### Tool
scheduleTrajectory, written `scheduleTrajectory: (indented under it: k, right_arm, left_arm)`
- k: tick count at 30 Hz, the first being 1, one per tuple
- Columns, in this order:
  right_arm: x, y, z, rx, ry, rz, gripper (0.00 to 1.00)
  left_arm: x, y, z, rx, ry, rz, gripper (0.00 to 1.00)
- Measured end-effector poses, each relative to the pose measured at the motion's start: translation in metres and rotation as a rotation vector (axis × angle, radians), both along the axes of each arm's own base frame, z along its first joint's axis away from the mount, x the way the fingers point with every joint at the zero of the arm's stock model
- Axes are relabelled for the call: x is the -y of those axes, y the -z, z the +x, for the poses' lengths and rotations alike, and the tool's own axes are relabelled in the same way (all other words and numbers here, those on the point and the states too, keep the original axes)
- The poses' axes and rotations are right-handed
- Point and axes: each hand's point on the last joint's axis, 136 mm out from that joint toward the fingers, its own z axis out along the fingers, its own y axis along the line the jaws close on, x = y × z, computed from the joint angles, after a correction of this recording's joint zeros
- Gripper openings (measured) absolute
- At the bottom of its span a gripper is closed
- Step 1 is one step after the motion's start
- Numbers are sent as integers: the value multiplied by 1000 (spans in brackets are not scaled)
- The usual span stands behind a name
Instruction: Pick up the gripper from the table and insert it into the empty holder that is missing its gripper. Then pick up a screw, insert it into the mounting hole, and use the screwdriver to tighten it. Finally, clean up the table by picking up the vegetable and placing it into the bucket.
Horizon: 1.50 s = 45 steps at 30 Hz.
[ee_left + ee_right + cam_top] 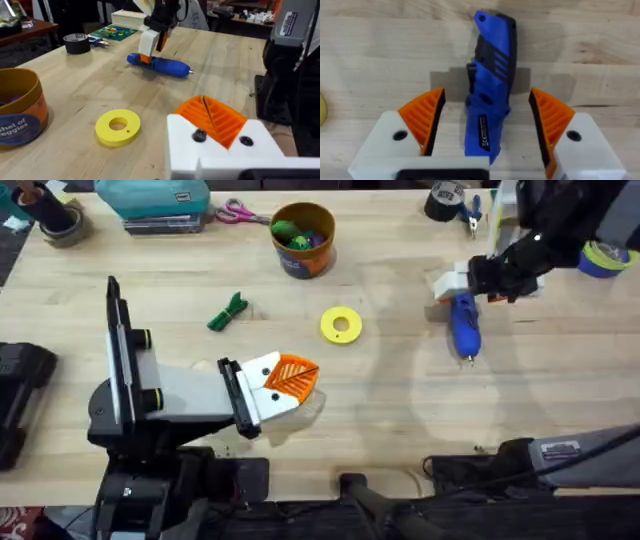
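The right gripper (pixel 487 127) is held open, its orange pads straddling the screwdriver (pixel 490 80), which lies flat on the table (pixel 400 400) untouched. The left gripper (pixel 290 378) is seen with pads pressed together, well apart from the screwdriver.

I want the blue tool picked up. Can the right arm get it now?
Probably yes. The right end effector hangs just over the screwdriver, orange fingers open on both sides of it, nothing between.
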Motion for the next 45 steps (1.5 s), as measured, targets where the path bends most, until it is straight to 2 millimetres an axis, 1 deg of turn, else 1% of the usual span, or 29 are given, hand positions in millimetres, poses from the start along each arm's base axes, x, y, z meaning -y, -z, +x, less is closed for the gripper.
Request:
scheduleTrajectory:
  k: [10,18,29,33,39,40,42,43,45]
  right_arm:
    - [1,17,19,38,-11,-5,996]
    - [1,33,17,-8,-11,-3,995]
    - [1,34,18,-3,-11,-3,995]
    - [1,41,17,-22,-11,-5,994]
    - [1,41,17,-21,-11,-6,995]
    - [1,41,17,-21,-11,-6,985]
    - [3,41,17,-21,-12,-12,900]
    - [3,41,17,-20,-11,-14,833]
    - [5,40,18,-17,-12,-19,608]
  left_arm:
    - [0,0,0,0,0,0,12]
    - [0,0,0,1,0,0,12]
    - [0,0,0,0,0,0,12]
    - [0,0,0,0,0,0,12]
    - [0,0,0,0,0,0,12]
    - [0,0,0,0,0,0,12]
    - [0,0,0,0,0,0,12]
    - [0,0,0,0,0,0,12]
    - [0,0,0,0,0,0,12]
